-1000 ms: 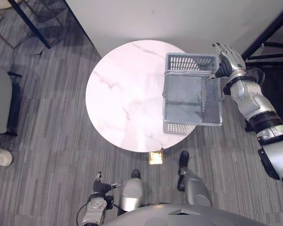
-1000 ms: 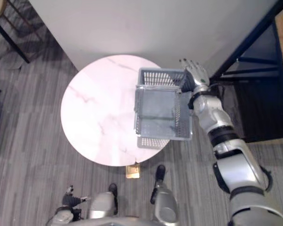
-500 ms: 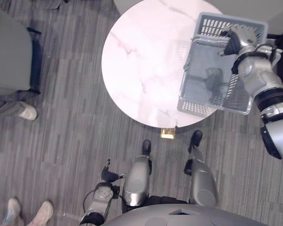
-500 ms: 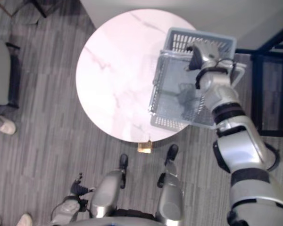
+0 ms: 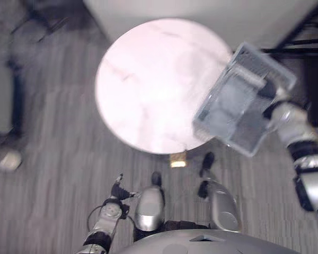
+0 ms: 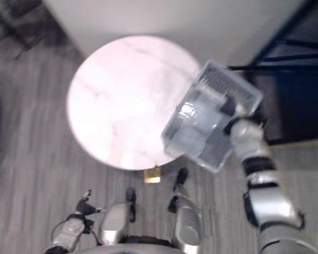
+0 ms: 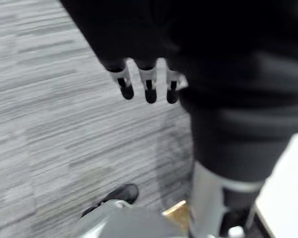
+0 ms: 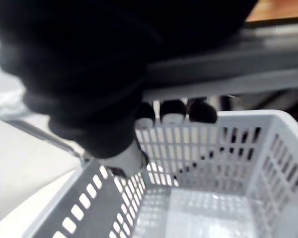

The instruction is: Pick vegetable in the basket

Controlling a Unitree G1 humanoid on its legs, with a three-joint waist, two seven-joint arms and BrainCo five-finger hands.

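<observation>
Open tabletop (image 5: 148,90) left of the tilted basket (image 5: 238,106)

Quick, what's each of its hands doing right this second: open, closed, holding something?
Left hand: open, holding nothing.
Right hand: closed on the grey basket.

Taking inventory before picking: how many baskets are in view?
1: a grey basket, held tilted by the right robot hand at the round table's right edge.
</observation>
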